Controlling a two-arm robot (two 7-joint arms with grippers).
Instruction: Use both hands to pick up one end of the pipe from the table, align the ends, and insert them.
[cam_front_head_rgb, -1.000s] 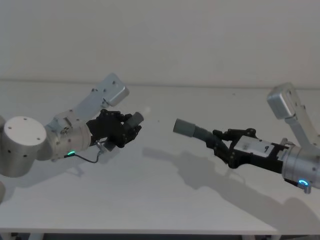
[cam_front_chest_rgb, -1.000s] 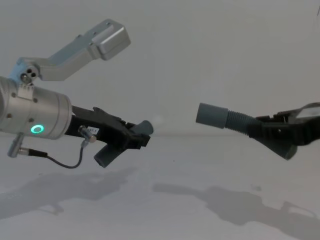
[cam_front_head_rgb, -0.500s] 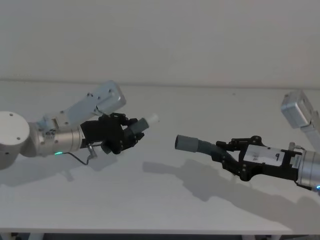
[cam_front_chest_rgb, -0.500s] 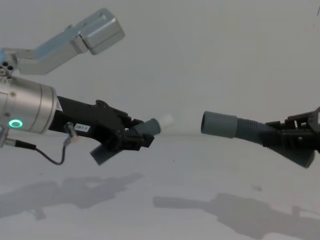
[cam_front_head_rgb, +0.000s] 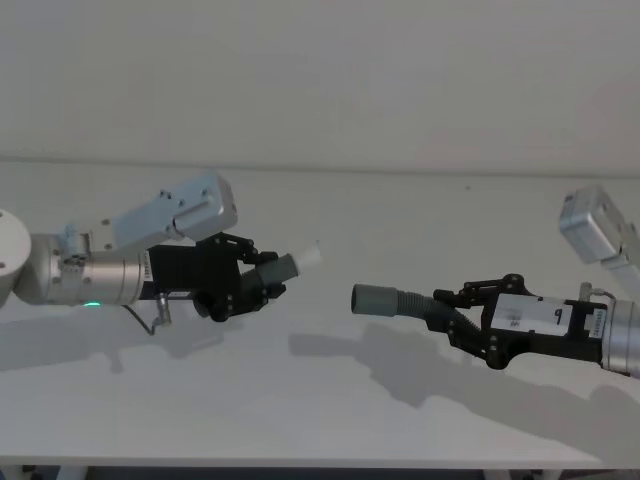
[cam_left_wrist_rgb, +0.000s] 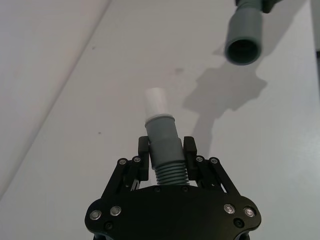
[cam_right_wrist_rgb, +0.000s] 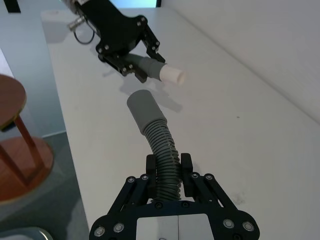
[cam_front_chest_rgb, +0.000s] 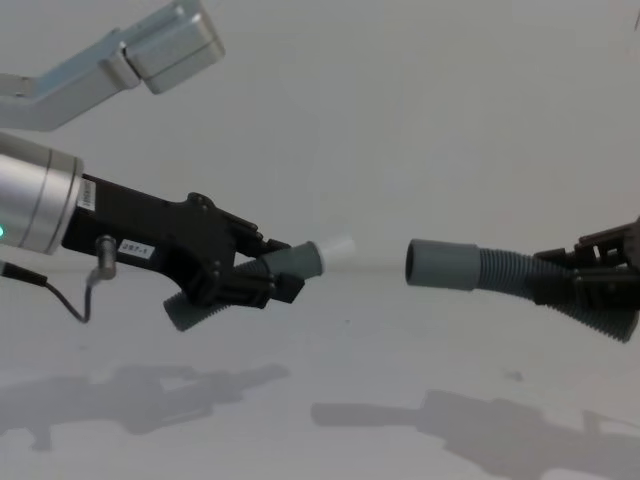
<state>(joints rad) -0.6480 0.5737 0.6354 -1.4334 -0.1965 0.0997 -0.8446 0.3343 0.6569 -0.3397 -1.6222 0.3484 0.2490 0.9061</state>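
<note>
Here, above the white table (cam_front_head_rgb: 300, 400), the left gripper (cam_front_head_rgb: 262, 285) is pinching the short hose piece (cam_front_chest_rgb: 297, 263), its two black fingers pressing in on either side of the smooth cuff just ahead of the ribbed section. The piece is hanging clear of the surface, and its white tip (cam_left_wrist_rgb: 155, 102) is pointing toward the robot's right and slightly upward. In the chest view a stub of ribbed hose is jutting down behind the fingers.

On the robot's right, the right gripper (cam_right_wrist_rgb: 169, 167) is clamping the long hose piece (cam_front_head_rgb: 410, 301), with its fingers closing on the corrugated length some way back from the end. This piece is also being held off the table, and its wide grey socket (cam_front_chest_rgb: 440, 264) is reaching out toward the robot's left.

The two ends are facing each other across an open gap near the middle of the workspace, close but not touching. Seen from the chest, the white tip is sitting a little higher than the socket's mouth. From the left wrist, the socket's dark opening is lying off to one side of the tip's line.
</note>
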